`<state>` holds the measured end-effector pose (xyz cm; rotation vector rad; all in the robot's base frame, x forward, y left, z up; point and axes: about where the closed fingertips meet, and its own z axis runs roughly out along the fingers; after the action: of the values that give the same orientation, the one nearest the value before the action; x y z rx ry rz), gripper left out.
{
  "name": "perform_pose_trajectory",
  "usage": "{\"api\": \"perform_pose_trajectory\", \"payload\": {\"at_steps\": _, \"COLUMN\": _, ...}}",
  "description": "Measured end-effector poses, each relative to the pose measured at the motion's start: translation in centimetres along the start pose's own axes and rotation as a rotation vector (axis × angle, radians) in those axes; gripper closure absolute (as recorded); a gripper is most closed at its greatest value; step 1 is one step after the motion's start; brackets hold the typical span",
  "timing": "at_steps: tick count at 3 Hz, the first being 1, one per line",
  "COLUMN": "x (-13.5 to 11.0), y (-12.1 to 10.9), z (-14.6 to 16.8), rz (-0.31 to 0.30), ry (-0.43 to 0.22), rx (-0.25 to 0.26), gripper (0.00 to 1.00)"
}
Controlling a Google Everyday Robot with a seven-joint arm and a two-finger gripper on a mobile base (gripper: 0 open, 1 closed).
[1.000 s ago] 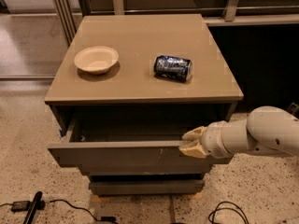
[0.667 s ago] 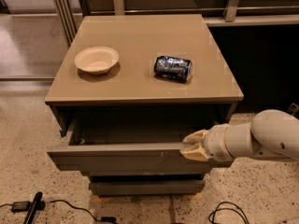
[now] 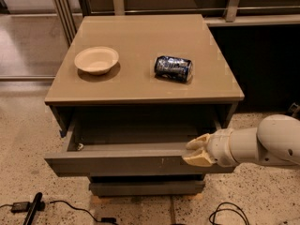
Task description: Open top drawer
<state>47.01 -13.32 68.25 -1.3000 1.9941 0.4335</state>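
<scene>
There is one table carrying one bowl and one can, one top drawer pulled out with one shut drawer front showing below it, one arm with one claw at the right end of the open drawer's front edge, and two cables on the floor.

Up on the flat tan cabinet top: shallow round cream bowl at the left, sitting upright. Well apart to its right, dented dark-blue metal drink can, lying on its side. Down low, narrow grey lower drawer front. On the speckled stone floor, black stick-shaped object at left, looped black cable at right.
</scene>
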Motion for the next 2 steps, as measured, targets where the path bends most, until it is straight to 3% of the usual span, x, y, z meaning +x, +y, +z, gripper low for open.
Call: {"api": "perform_pose_trajectory", "payload": {"at_steps": 2, "x": 0.8, "y": 2.8, "z": -1.6, "rz": 0.019, "ry": 0.018, "rx": -0.005, "gripper": 1.0}}
